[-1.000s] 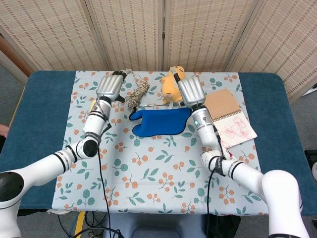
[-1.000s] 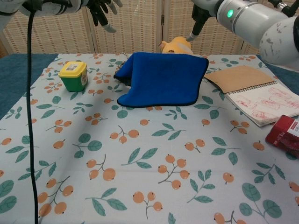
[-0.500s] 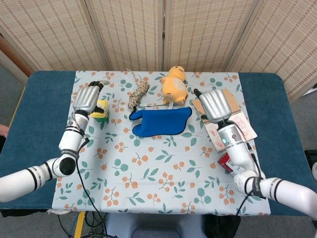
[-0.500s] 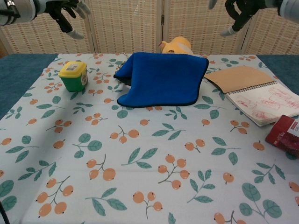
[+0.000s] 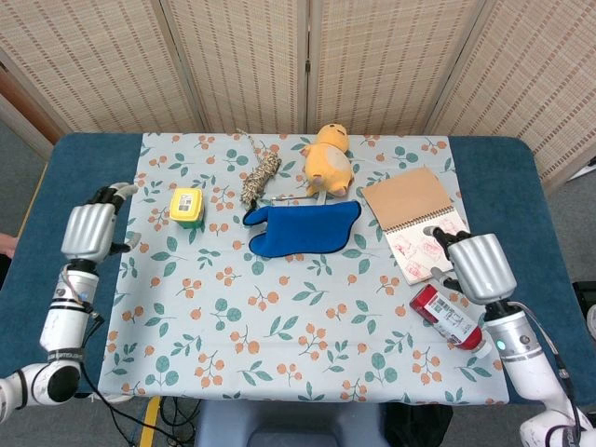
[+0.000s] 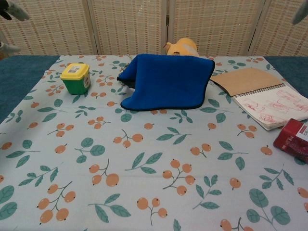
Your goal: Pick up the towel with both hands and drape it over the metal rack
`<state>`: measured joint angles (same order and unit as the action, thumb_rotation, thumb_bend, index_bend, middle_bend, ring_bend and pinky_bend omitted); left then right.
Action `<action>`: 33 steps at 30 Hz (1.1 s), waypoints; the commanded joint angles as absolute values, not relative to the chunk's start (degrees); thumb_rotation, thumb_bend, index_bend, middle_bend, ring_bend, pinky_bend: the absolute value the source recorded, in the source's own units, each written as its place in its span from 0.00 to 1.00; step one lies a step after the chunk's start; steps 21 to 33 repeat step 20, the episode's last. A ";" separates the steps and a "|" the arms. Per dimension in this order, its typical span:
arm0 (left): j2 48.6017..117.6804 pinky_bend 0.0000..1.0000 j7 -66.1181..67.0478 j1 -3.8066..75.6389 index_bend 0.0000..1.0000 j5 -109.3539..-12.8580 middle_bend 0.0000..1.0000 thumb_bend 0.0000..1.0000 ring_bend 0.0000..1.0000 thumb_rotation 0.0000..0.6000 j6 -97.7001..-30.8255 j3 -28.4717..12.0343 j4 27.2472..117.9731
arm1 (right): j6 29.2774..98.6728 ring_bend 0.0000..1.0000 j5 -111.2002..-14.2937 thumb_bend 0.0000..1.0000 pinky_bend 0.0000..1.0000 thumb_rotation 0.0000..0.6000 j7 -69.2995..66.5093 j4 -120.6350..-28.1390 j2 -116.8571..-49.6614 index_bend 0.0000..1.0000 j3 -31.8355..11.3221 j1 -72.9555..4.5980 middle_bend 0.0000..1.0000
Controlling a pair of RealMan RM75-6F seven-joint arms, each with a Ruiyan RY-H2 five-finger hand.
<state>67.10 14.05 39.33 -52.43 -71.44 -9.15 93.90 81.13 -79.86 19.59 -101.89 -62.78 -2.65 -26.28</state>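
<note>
Head view — one blue towel (image 5: 303, 227) over the rack, two hands (image 5: 90, 232) (image 5: 478, 267) empty, fingers apart

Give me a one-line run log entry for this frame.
towel: draped on rack, unheld | left robot hand: open, left table edge | right robot hand: open, above red box

no legible text, labels or numbers

Tabletop (image 5: 521, 177), dark blue, w/ leaf-and-orange print cloth (image 5: 307, 317) over the middle. On cloth: green tub w/ yellow lid (image 5: 186, 205) left, twine bundle (image 5: 259, 177), yellow plush (image 5: 328, 160), blue towel (image 5: 303, 228) centre, open notebook (image 5: 424, 223) & red box (image 5: 449, 317) right
</note>
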 commanded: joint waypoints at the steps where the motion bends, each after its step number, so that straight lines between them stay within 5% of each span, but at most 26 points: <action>1: 63.81 0.35 11.55 34.03 0.19 -56.95 0.18 0.25 0.16 1.00 -75.62 -5.98 97.16 | 85.11 0.59 -83.81 0.18 0.82 1.00 16.24 -101.85 -60.71 0.31 0.56 -21.56 0.61; 17: 61.50 0.30 11.47 17.87 0.21 -71.15 0.18 0.25 0.16 1.00 -89.86 1.25 99.66 | 93.90 0.51 -90.07 0.19 0.75 1.00 9.09 -97.55 -60.21 0.31 4.48 -9.29 0.58; 33: 61.82 0.29 11.74 16.55 0.22 -72.31 0.18 0.25 0.16 1.00 -90.81 1.23 99.76 | 94.02 0.51 -90.37 0.19 0.75 1.00 8.48 -96.94 -60.54 0.32 4.34 -8.45 0.58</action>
